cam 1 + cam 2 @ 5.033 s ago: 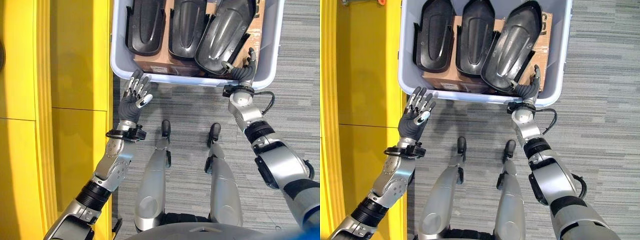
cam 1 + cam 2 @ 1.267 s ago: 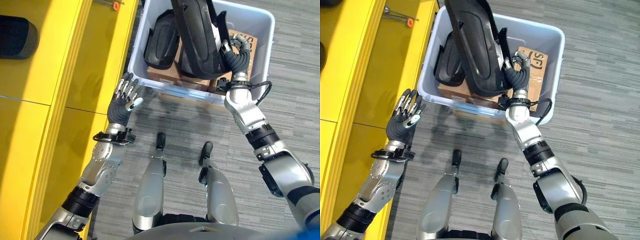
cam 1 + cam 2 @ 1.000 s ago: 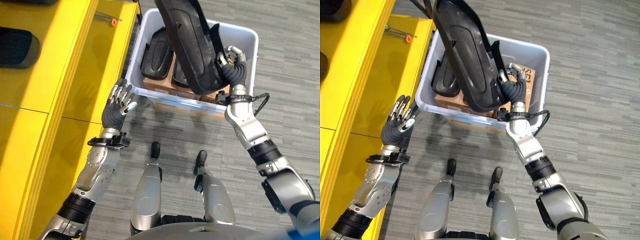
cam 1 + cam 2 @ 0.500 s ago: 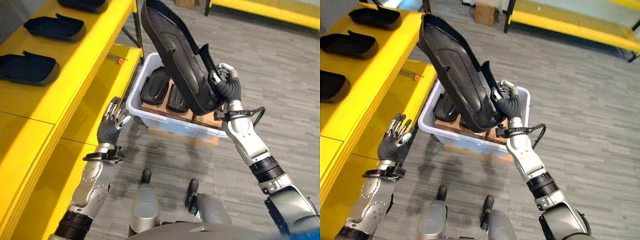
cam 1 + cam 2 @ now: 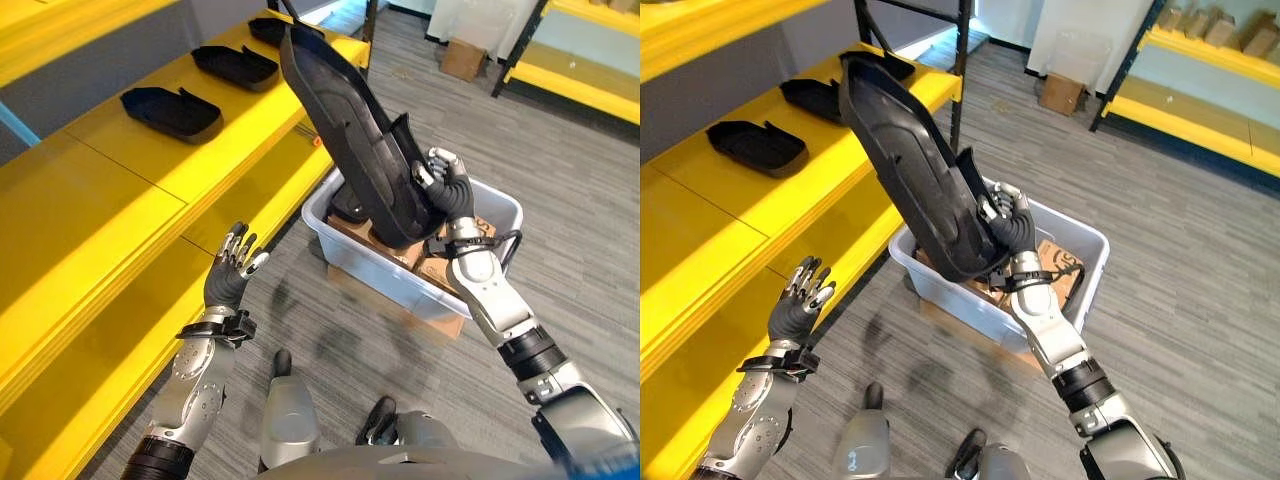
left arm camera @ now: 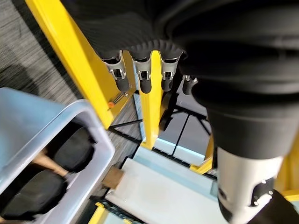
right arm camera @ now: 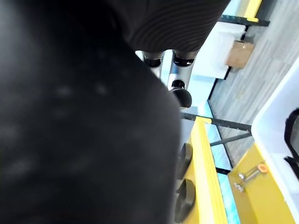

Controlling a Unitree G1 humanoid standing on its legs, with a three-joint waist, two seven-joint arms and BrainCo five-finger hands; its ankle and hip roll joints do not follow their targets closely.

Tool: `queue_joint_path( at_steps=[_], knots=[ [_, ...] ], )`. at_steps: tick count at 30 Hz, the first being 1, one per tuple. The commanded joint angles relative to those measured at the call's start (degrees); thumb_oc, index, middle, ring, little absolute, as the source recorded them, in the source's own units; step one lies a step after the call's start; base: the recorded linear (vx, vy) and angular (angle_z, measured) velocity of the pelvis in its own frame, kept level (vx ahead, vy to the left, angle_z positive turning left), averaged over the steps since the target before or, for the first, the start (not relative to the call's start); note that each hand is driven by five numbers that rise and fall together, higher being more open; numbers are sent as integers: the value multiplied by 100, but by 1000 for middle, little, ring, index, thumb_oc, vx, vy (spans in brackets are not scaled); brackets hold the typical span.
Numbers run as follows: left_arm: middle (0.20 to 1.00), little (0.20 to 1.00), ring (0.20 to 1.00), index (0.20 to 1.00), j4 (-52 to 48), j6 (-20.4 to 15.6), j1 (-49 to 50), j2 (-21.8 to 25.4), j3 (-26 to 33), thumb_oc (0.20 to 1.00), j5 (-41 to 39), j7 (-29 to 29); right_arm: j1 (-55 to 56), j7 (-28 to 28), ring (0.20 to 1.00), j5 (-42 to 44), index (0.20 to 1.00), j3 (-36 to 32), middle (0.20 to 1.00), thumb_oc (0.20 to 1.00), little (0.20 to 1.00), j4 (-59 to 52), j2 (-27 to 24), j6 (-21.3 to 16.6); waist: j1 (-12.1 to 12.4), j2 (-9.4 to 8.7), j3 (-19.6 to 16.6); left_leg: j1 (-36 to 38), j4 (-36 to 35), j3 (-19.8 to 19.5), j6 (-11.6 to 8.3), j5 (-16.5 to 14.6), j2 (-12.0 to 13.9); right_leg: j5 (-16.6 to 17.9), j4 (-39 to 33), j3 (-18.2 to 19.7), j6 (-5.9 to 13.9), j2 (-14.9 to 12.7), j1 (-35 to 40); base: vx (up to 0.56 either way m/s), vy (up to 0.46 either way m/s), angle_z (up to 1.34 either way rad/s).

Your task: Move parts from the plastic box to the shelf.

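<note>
The floor (image 5: 560, 160) is grey striped carpet, and a yellow shelf (image 5: 130, 190) runs along the robot's left side in stepped tiers, with a dark upright post (image 5: 962, 75) at its far end. More yellow shelving (image 5: 1200, 110) stands across the room, with a small cardboard box (image 5: 1060, 93) on the floor near it. Three black parts (image 5: 170, 112) lie in a row on the middle tier of the near shelf, well apart from one another. A pale plastic box (image 5: 470, 290) sits on the floor in front of the robot, just beside the shelf's lower tier; inside it are brown cardboard (image 5: 1060, 262) and at least one more black part (image 5: 350, 205), mostly hidden behind the lifted one. The right hand (image 5: 447, 192) has its fingers curled around the lower end of a long black part (image 5: 350, 130), holding it raised above the plastic box and tilted so its upper end leans toward the shelf. The left hand (image 5: 230, 272) is held up beside the shelf's lower tier with its fingers straight and spread, touching nothing. On the lower tier near the plastic box lies a small tool with an orange tip (image 6: 113, 101).
</note>
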Motion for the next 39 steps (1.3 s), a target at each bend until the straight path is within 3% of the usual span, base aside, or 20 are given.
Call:
queue_joint_path(
  at_steps=[1,6,12,16,18,19,21,22,24,25,26,27,28,30,34,36,39],
  knots=[
    [1000,1000,1000,1000,-418,-301,32,127,86,1000,192,-115,-243,-70,200,47,200,-351,200,200,200,-389,172,-360,25,-141,-346,312,-678,37,-455,336,-48,-258,-16,568,291,-357,70,109,377,52],
    [1000,1000,1000,1000,-439,-343,-81,236,107,1000,229,-173,-102,29,200,50,200,-409,200,200,200,-485,180,-307,63,-194,-380,199,-417,113,-393,79,-334,52,-337,394,487,-657,352,97,257,40],
    [1000,1000,1000,1000,-516,-387,-102,296,261,1000,263,-100,-189,175,200,-97,200,-286,200,200,200,-384,376,-166,361,-390,-416,-214,131,120,-242,-381,-784,478,-672,147,756,-1015,513,93,233,32],
    [1000,1000,1000,1000,-572,-465,-88,325,374,1000,280,-17,-398,159,200,-122,200,-228,200,200,200,-328,444,-130,512,-488,-348,-403,494,135,-97,-644,-988,773,-682,188,892,-1205,476,75,207,15],
    [1000,1000,1000,1000,-577,-496,-136,373,433,1000,320,60,-507,139,200,-168,200,-193,200,200,200,-282,560,-108,669,-540,-272,-572,781,72,40,-869,-1220,1106,-584,196,996,-1396,485,80,233,6],
    [1000,1000,1000,1000,-577,-496,-139,376,433,1000,321,62,-509,138,200,-170,200,-196,200,200,200,-281,563,-108,664,-547,-275,-585,796,70,51,-880,-1232,1116,-582,193,1010,-1409,482,73,188,6],
    [1000,1000,1000,1000,-561,-497,-174,426,413,1000,385,67,-462,159,200,-174,200,-193,200,200,200,-283,615,-88,631,-486,-307,-533,648,-91,296,-935,-1578,1640,-237,482,1026,-1606,415,150,314,16],
    [1000,1000,1000,1000,-560,-498,-174,423,416,1000,385,67,-464,158,200,-174,200,-190,200,200,200,-283,614,-86,632,-490,-309,-530,635,-85,301,-929,-1584,1637,-223,491,1029,-1617,402,155,294,40],
    [1000,1000,1000,1000,-563,-498,-203,513,420,1000,481,46,-459,214,200,-194,200,-203,200,200,200,-338,560,-85,463,-363,-352,-424,308,-262,486,-725,-1844,1745,93,1443,862,-1409,24,82,248,92],
    [1000,1000,1000,1000,-564,-498,-201,511,418,1000,482,46,-454,215,200,-194,200,-203,200,200,200,-342,558,-84,470,-364,-357,-422,297,-256,484,-721,-1843,1738,106,1454,859,-1411,9,149,283,140],
    [1000,1000,1000,1000,-527,-477,-213,567,393,1000,560,2,-322,296,200,-137,200,-228,200,200,200,-375,526,-116,334,-278,-394,-216,-53,-482,521,-623,-1981,1394,188,2003,744,-939,-248,192,176,152],
    [1000,1000,1000,1000,-583,-475,-182,577,452,1000,587,-18,-338,330,200,-88,200,-197,200,200,200,-346,557,-121,307,-194,-363,-64,-276,-591,499,-547,-1988,1158,-9,1924,693,-840,-524,188,178,133],
    [1000,1000,1000,1000,-586,-473,-182,576,455,1000,587,-17,-342,330,200,-88,200,-196,200,200,200,-344,556,-122,295,-193,-372,-72,-297,-602,499,-521,-1989,1175,-27,1910,688,-838,-527,111,51,121],
    [1000,1000,1000,1000,-529,-488,-265,573,453,1000,590,23,-400,359,200,-46,200,-183,200,200,200,-303,552,-130,158,-171,-198,75,-384,-789,467,-505,-2022,973,-448,2129,694,-520,-923,62,-28,79],
    [1000,1000,1000,1000,-486,-493,-347,493,410,1000,602,34,-449,367,200,-41,200,-164,200,200,200,-297,533,-111,29,-192,-46,203,-338,-950,446,-542,-2095,1144,-888,2525,805,-327,-1176,77,-50,44],
    [1000,1000,1000,1000,-482,-493,-310,435,389,1000,621,-8,-404,455,200,-29,200,-133,200,200,200,-342,514,-105,-74,-266,-8,331,-275,-1063,446,-632,-2175,1266,-1027,2971,871,-120,-1227,84,-92,42],
    [1000,1000,1000,1000,-466,-495,-245,395,382,1000,598,-58,-266,553,200,-5,200,-128,200,200,200,-389,484,-120,-93,-320,-62,379,-251,-1115,429,-667,-2189,1156,-1049,3118,845,-41,-1046,64,-111,29]
  ],
)
